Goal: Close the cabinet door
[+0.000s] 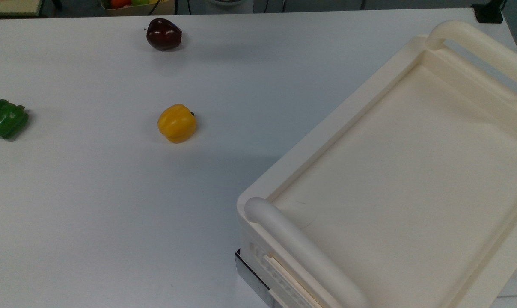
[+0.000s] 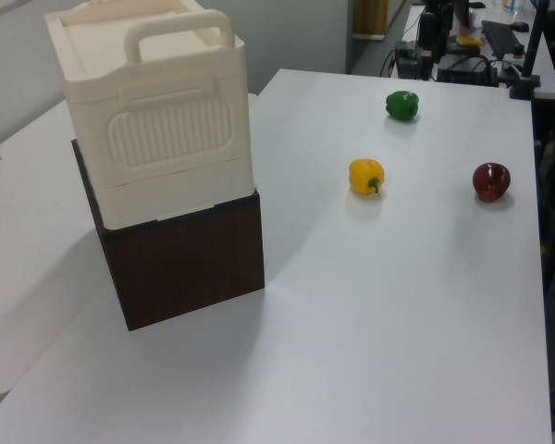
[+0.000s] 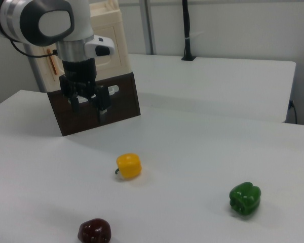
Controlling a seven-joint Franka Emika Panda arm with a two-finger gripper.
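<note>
The cabinet (image 2: 180,250) is a dark brown box with a cream tray-like top (image 1: 412,171) that has thick tubular handles. In the right view a pale panel (image 3: 42,76) with a small copper bar handle (image 3: 52,61) shows just left of my arm; this is the cabinet door, and the arm hides most of it. My gripper (image 3: 87,107) hangs in front of the brown box in the right view. It is open, fingers pointing down, with nothing between them.
On the white table lie a yellow pepper (image 1: 176,123), a green pepper (image 1: 5,118) and a dark red apple (image 1: 164,34). A second white table (image 3: 218,86) stands behind. Monitors and cables (image 2: 462,37) crowd the far end in the left view.
</note>
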